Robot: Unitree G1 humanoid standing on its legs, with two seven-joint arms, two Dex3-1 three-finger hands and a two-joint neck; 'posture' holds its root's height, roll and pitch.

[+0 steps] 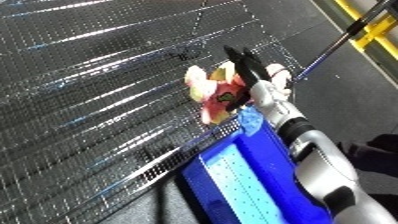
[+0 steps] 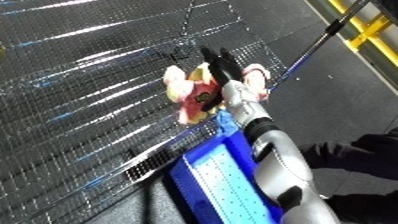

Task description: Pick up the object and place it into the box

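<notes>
A soft toy (image 1: 216, 92) in red, pink and yellow lies on the metal mesh table (image 1: 89, 75), close to the table's near edge. My right hand (image 1: 246, 64) reaches in from the lower right and lies across the top of the toy. Its fingers are straight and point away from me, and pale parts of the toy show on both sides of them. The blue bin (image 1: 244, 185) stands just below the table's edge, its far corner directly under my right wrist. Whether the thumb is under the toy is hidden. My left hand is out of view.
A dark pole (image 1: 342, 42) slants across the upper right, above the dark floor. Yellow rails (image 1: 378, 37) run along the top right corner. The mesh table stretches far to the left and upward.
</notes>
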